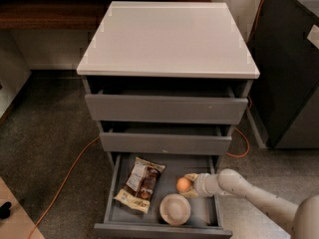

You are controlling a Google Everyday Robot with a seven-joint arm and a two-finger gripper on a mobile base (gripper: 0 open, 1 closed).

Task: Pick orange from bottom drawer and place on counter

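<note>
The orange (pixel 183 184) is held in my gripper above the open bottom drawer (pixel 115 193), right of middle over its grey tray. My gripper (pixel 191 185) reaches over the drawer from the lower right and sits right against the orange's right side. Its fingers (pixel 191 177) are closed, one behind and one in front of the fruit. The orange is held up off the drawer floor. The counter (pixel 169 39) is the light glossy top of the cabinet, and it is bare.
A snack bag (pixel 140 184) lies at the drawer's left and a round white bowl (pixel 175 209) at its front. The two upper drawers (pixel 166 108) stand slightly open above. An orange cable (pixel 65 180) runs over the floor. A dark cabinet (pixel 289 73) stands to the right.
</note>
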